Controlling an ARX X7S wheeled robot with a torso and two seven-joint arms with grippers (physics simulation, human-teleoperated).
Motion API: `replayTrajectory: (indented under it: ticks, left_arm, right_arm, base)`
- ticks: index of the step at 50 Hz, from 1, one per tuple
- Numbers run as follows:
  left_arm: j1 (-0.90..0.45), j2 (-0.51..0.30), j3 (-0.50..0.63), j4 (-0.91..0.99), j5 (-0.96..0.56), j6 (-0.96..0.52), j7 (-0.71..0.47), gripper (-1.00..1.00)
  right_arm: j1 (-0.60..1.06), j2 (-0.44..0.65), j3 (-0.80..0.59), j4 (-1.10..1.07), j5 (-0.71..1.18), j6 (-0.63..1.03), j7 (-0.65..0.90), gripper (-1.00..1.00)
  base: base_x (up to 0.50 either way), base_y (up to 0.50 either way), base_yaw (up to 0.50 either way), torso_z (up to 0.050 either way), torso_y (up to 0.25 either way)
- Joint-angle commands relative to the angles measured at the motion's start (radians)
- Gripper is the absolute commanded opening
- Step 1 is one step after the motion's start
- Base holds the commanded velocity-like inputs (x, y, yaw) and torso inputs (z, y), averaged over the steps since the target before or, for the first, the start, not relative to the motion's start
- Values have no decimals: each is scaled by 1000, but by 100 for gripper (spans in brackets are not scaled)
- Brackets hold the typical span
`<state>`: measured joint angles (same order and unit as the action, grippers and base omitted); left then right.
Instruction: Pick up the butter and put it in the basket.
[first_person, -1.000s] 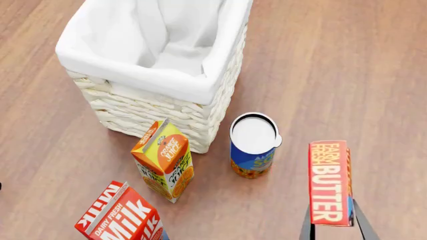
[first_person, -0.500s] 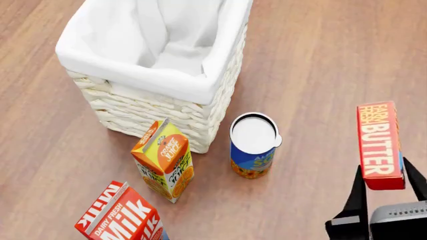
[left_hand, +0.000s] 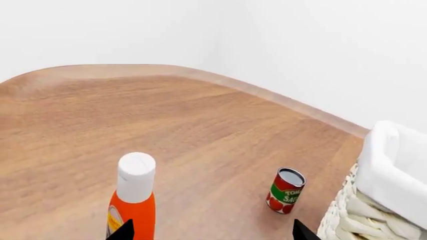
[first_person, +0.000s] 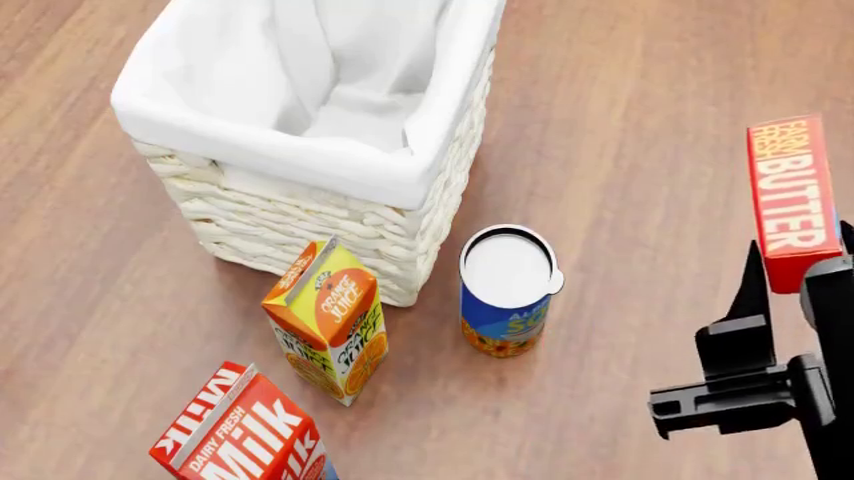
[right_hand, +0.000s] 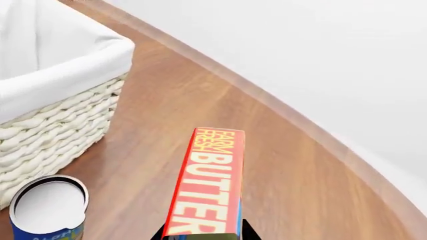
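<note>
While the right tool (first_person: 798, 285) grips the butter (first_person: 793, 203) lifted off the table (first_person: 627, 120), right of the basket (first_person: 334, 175), delivery remains (left tool's state: cannot tell).

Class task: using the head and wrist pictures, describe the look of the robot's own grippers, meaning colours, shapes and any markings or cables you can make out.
The right gripper is matte black, with flat, angular, wedge-shaped fingers on a blocky black bracket. No markings or cables are visible on it. Of the left gripper, only two small black pointed fingertips show in its wrist view; the rest is out of frame.
</note>
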<state>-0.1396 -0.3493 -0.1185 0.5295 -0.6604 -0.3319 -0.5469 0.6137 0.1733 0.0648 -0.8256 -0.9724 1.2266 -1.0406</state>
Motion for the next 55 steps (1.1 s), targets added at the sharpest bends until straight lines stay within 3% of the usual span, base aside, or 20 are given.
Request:
replayTrajectory:
  ticks: [1,14,20,37,55]
  left_arm:
    - [0,-2,1,2,-4,0,-6,100]
    - [-4,-2,-1,-5,-11,4,-9,100]
    - [-5,-3,-4,-3,-19,3,-13,100]
    - [16,-2,8,25,-22,4,-21,100]
    - [29,-13,0,43,-38,4,-27,100]
  right_arm:
    - [147,39,-23,102,-25,34,-51,-100]
    - [309,34,-21,316,44,27,-24,-100]
    - [403,-22,73,420,148,-9,25,-100]
    - [612,-48,122,703,261,-22,77,-100]
    - [816,-34,113,1000,284,-17,178,-100]
  base:
    - [0,0,0,0,0]
    - [0,0,0,1,2]
    - [0,0,0,0,2]
    - [0,0,0,1,2]
    - [0,0,0,1,2]
